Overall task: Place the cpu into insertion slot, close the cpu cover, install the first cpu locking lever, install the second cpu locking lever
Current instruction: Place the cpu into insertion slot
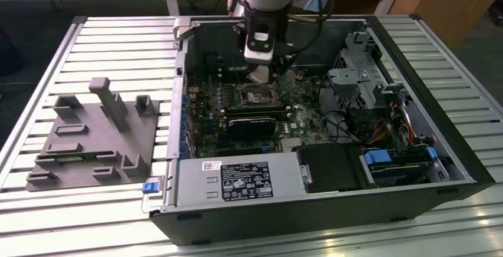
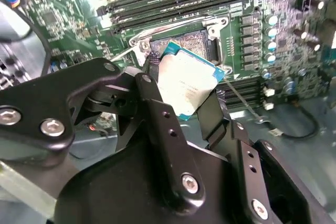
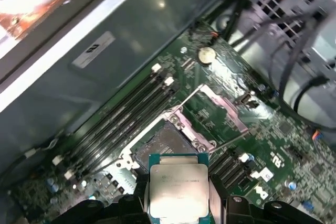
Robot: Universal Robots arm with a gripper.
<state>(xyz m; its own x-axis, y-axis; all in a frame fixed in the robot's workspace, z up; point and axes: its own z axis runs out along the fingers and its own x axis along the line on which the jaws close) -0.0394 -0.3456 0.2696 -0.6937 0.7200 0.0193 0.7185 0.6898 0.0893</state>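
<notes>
Step in hand: you are placing the cpu (image 3: 177, 190) into the insertion slot (image 3: 165, 142); it is not yet seated.
Gripper: the gripper (image 3: 177, 199) is clamped on the cpu by two opposite edges, metal top outward.
Cpu position: it hangs above the insertion slot, a little to one side of it and touching nothing.
Insertion slot: it is open, with its dark contact field bare inside the silvery ring.
Cpu cover: the cpu cover (image 3: 224, 113) is swung back beside the insertion slot, on the side away from the memory rails (image 3: 121, 119). I judge it clear of your path.
Alignment: square the chip's edges to the slot's frame and level it first. In the second wrist view it looks skewed to the slot, though the camera's slant may cause that.
Orientation: the corner marks are too small to tell, so check them yourself.
Descent: go straight down and slowly, with no sliding across the contacts.
Risk: a thin lever rod (image 3: 231, 139) runs just beside the insertion slot; stay off it.
</notes>
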